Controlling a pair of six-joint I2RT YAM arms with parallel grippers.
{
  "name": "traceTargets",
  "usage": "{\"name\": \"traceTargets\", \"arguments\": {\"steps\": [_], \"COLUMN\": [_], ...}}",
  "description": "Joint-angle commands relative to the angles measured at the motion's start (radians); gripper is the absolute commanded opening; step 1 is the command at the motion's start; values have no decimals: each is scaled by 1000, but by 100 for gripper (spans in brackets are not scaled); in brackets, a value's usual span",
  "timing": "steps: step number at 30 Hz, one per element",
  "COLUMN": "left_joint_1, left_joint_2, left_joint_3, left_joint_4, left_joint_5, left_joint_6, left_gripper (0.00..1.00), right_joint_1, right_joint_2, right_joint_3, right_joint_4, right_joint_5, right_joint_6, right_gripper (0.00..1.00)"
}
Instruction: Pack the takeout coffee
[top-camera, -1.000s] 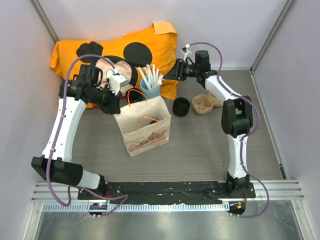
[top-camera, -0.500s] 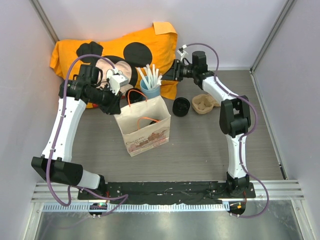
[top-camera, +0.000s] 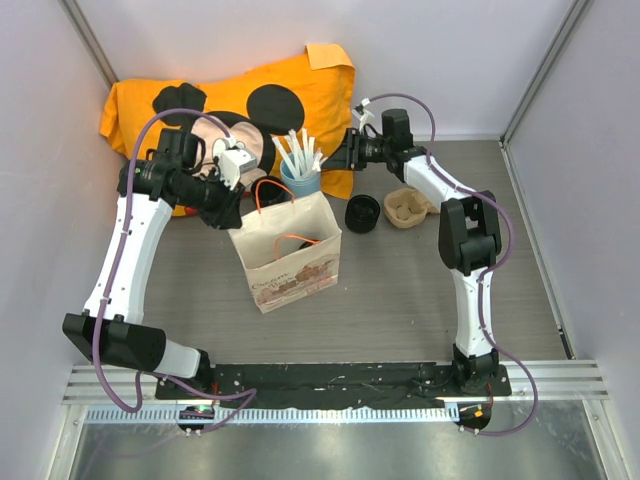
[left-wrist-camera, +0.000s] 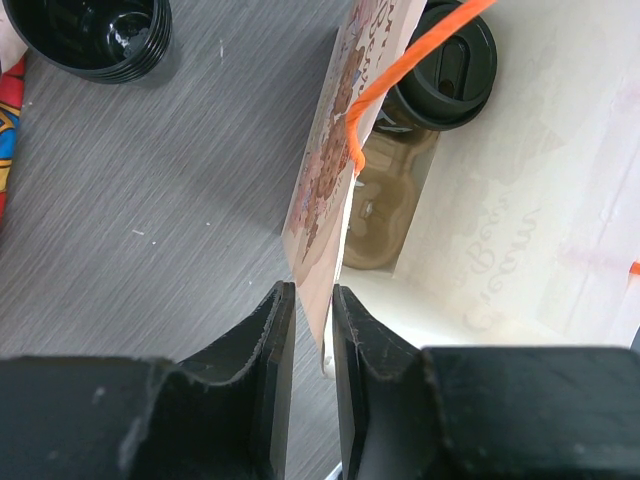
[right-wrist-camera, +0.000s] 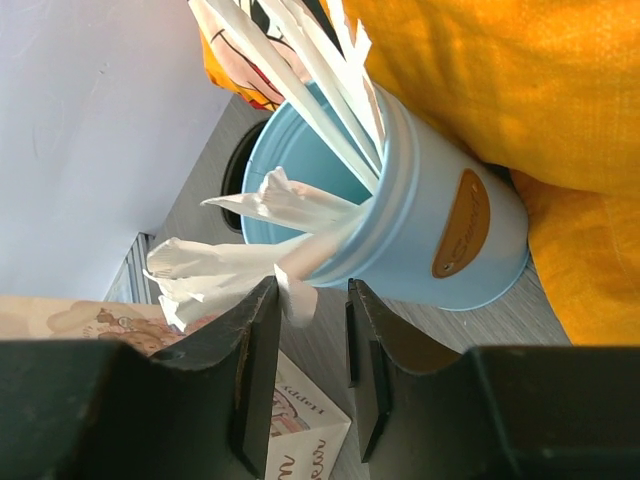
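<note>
The takeout coffee (left-wrist-camera: 445, 62), with its round black lid, stands inside the paper bag (top-camera: 290, 255) on a brown cardboard tray (left-wrist-camera: 378, 205), seen in the left wrist view. My left gripper (left-wrist-camera: 310, 292) is shut on the bag's upper wall (left-wrist-camera: 322, 215) and shows at the bag's back left corner in the top view (top-camera: 238, 207). My right gripper (right-wrist-camera: 311, 290) is open at the blue cup of white sticks (right-wrist-camera: 420, 215). The tip of one stick (right-wrist-camera: 300, 298) lies between its fingers. In the top view the right gripper (top-camera: 340, 156) is just right of that cup (top-camera: 300, 178).
A squat black ring-shaped piece (top-camera: 362, 213) and a brown cardboard cup holder (top-camera: 410, 207) lie right of the bag. An orange cushion (top-camera: 250, 95) fills the back of the table. The bag's orange handle (left-wrist-camera: 400, 70) crosses over the coffee.
My right gripper has barely moved and is still at the blue cup of sticks. The left arm and the bag have not moved.
</note>
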Motion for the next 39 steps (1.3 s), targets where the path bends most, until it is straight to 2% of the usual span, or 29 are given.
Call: {"name": "traceTargets", "arguments": {"steps": [1, 12, 29, 32, 33, 34, 39], "left_joint_1": [5, 5, 5, 7, 5, 5, 5], "left_joint_2": [-19, -21, -19, -18, -18, -18, -19], "left_joint_3": [4, -10, -16, -19, -20, -19, -19], "left_joint_4": [21, 30, 38, 38, 38, 38, 38], "left_joint_5": [32, 35, 38, 40, 40, 40, 41], "left_joint_6": [-4, -8, -18, -18, -18, -18, -18], "left_gripper": [25, 27, 27, 26, 26, 26, 27], "right_joint_1": [7, 4, 16, 17, 17, 17, 16], "right_joint_2": [-59, -42, -21, -14, -14, -13, -28], "right_joint_3": [0, 15, 58, 72, 78, 81, 77], "right_joint_4": [-10, 72, 69, 66, 65, 56, 3], "right_joint_5": [19, -29, -6, -3, -1, -1, 25], "right_joint_6": [-50, 2, 8, 8, 2, -3, -47], "right_gripper": [37, 38, 38, 33, 26, 24, 19]}}
